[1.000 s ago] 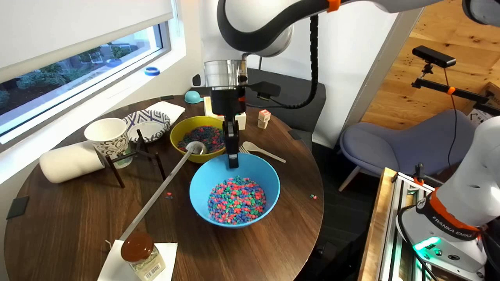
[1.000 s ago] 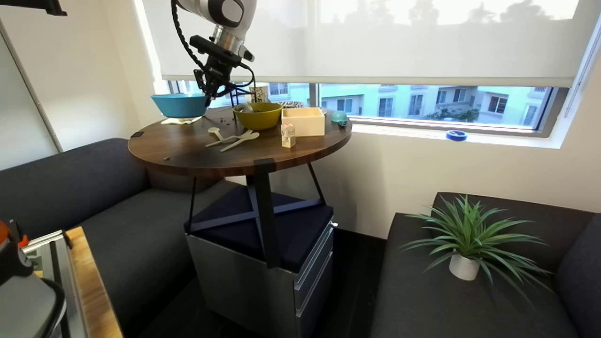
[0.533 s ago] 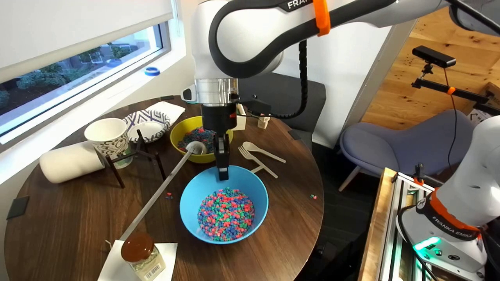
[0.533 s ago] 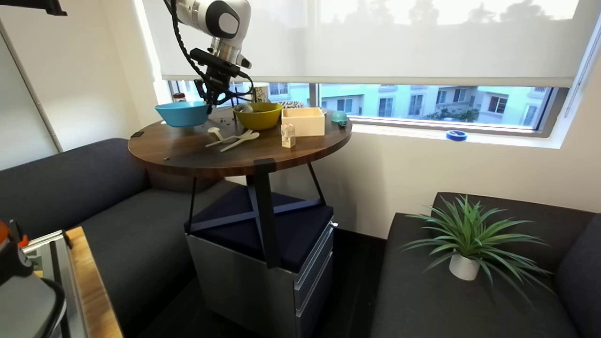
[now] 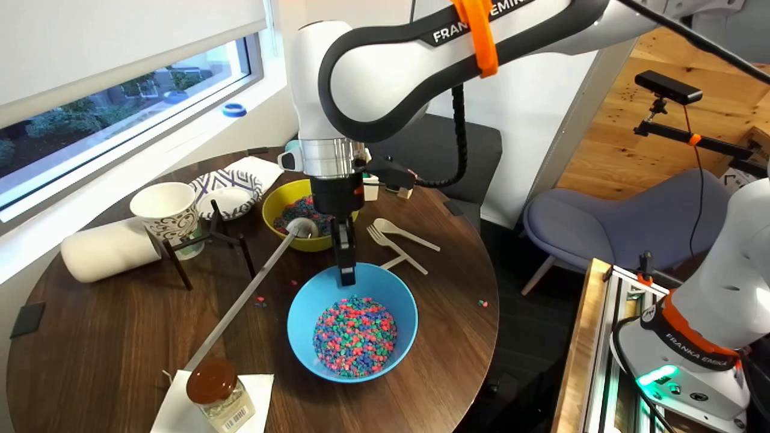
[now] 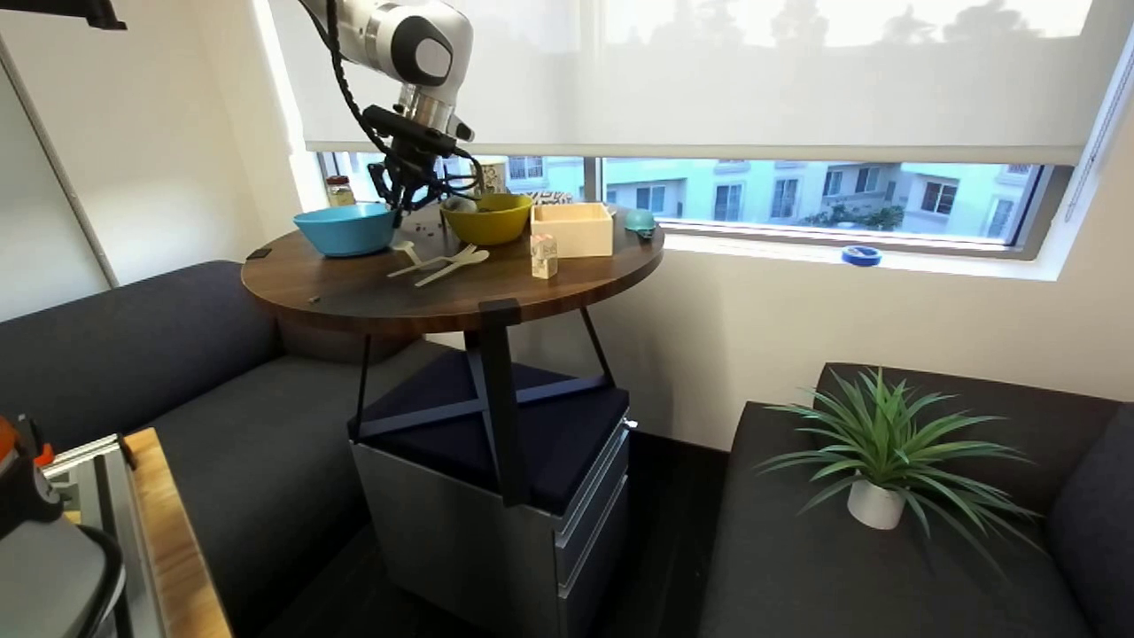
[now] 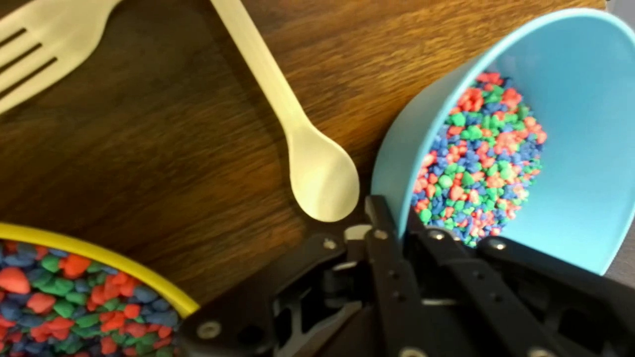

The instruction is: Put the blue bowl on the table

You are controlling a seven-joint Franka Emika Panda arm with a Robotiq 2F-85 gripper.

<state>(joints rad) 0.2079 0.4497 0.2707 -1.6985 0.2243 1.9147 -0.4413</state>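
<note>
Wrist view: blue bowl (image 7: pixel 580 148) (coloured bits (image 7: pixel 478 163) inside), clamped by rim between fingers of gripper (image 7: pixel 399 218), on or just above table (image 7: pixel 149 148), near spoon (image 7: pixel 296 124).

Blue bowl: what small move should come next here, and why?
Probably ease the blue bowl gently straight down until it is seated, before opening the pincer. In the wrist view the pincer clamps its rim; both exterior views show it over the table, but I can't tell whether its base touches, and the loose coloured bits inside could scatter if it dropped.
</note>
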